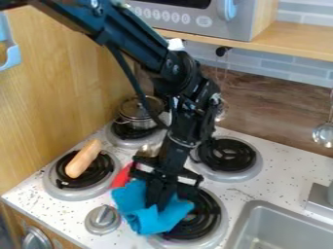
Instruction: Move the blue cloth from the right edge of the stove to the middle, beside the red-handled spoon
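- We see the arm (pixel 133 36) enter from 11 o'clock and slope down to the right; past a bend, its lower part drops steeply towards 6 o'clock.
- The gripper (pixel 158 203) points down into the bunched blue cloth (pixel 161 222), touching it; we cannot tell whether it is closed on the folds.
- The cloth is near 6 o'clock in our view, partly over the edge of the front right burner (pixel 219 214).
- Taking the cloth as the dial's centre, we find a partly hidden red thing (pixel 121 176) close by at 11, a knob (pixel 102 220) between 8 and 9, and a tan sausage (pixel 83 159) on its burner (pixel 54 188) between 10 and 11.
- The lidded pot (pixel 135 121) stands at 12, the sink (pixel 242 232) lies past 3, and a ladle (pixel 323 135) hangs at 2.
- Up at 12 in our view, the microwave (pixel 224 24) bears a row of round, pale-marked buttons (pixel 166 16).
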### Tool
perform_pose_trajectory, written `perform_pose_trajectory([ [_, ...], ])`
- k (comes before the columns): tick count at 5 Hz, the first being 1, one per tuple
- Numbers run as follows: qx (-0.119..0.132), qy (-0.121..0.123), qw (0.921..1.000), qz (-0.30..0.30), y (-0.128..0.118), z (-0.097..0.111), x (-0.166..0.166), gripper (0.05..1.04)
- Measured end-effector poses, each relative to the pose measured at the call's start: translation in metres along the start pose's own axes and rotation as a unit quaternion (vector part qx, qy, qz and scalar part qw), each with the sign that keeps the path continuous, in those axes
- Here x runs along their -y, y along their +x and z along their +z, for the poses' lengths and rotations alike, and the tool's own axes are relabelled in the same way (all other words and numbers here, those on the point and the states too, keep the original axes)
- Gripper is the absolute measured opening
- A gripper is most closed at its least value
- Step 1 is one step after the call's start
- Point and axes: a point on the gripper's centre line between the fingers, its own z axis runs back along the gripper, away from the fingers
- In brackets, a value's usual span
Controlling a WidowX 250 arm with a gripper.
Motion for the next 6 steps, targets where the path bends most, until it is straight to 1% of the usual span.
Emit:
perform_pose_trajectory([
  [1,0.017,-0.004,0.9998,0.000,0.017,0.004,0.004,0.087],
  [2,0.037,-0.008,0.9992,0.016,0.041,0.011,0.004,0.087],
  [3,0.050,-0.008,0.9984,0.025,0.058,0.019,0.007,0.087],
  [4,0.051,-0.016,0.9973,0.051,0.076,0.019,-0.003,0.087],
  [5,0.049,-0.015,0.9963,0.069,0.092,0.007,-0.009,0.114],
  [6,0.063,-0.007,0.9949,0.078,0.098,0.005,-0.011,0.305],
])
